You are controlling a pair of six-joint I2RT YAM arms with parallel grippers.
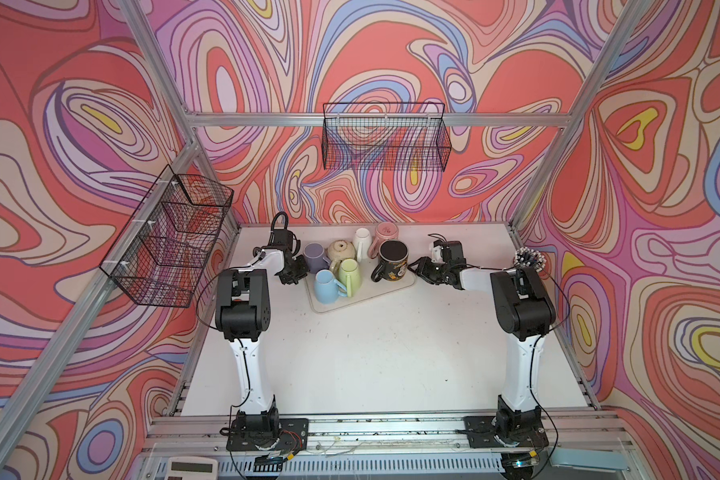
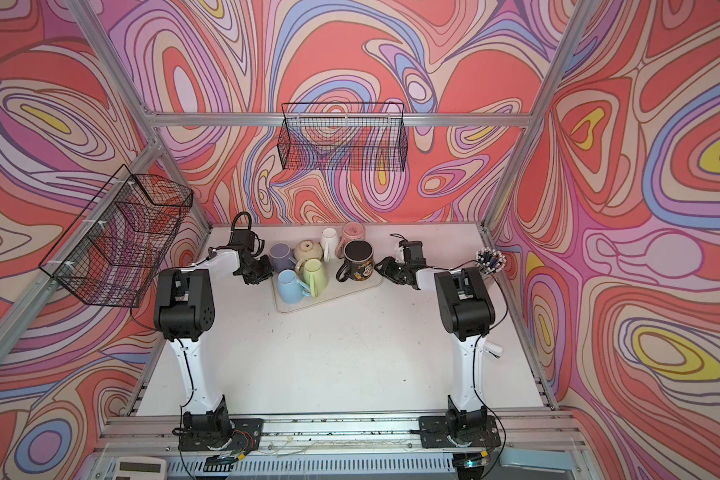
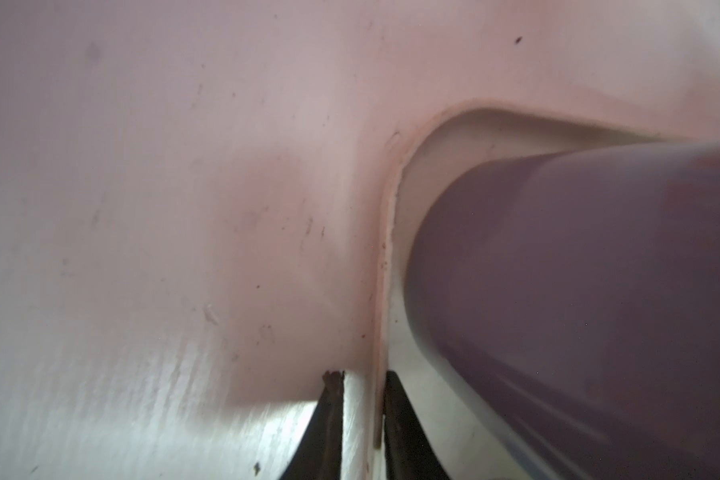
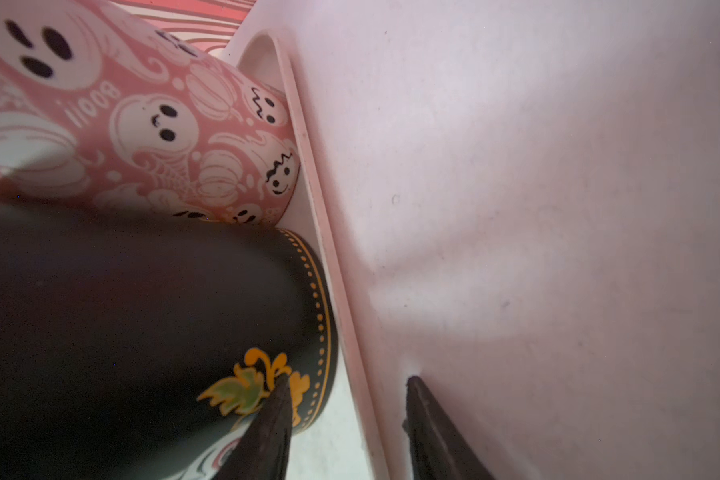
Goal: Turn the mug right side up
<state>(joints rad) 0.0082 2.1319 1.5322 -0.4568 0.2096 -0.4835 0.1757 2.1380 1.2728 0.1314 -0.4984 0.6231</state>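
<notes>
Setting: a pale rectangular plastic tray (image 1: 375, 293) lies at the far middle of the white surface (image 1: 371, 365), and seven ceramic mugs are crowded on it.
Task mug: I cannot tell which one is meant. The pink ghost-printed ceramic mug (image 1: 385, 232) at the tray's far corner and the beige speckled ceramic mug (image 1: 341, 250) near the tray's middle each seem to show a flat base upward, so either could be the inverted one.
Left side: the left claw (image 3: 364, 378) sits low at the tray's left edge, just beside the lilac ceramic mug (image 3: 578, 291). Its jaws are narrow and astride the tray rim; whether they pinch it I cannot tell.
Right side: the right claw (image 4: 348, 379) sits low at the tray's right edge, next to the black ceramic mug with orange trim (image 4: 121, 311). It is released, jaws apart with the rim between them, grasping no mug.
Done: by my judgement nothing yet; no mug is held, lifted or tipped.
Left: take hold of the inverted mug, lift it clear of its neighbours, turn it over and set it on its base.
</notes>
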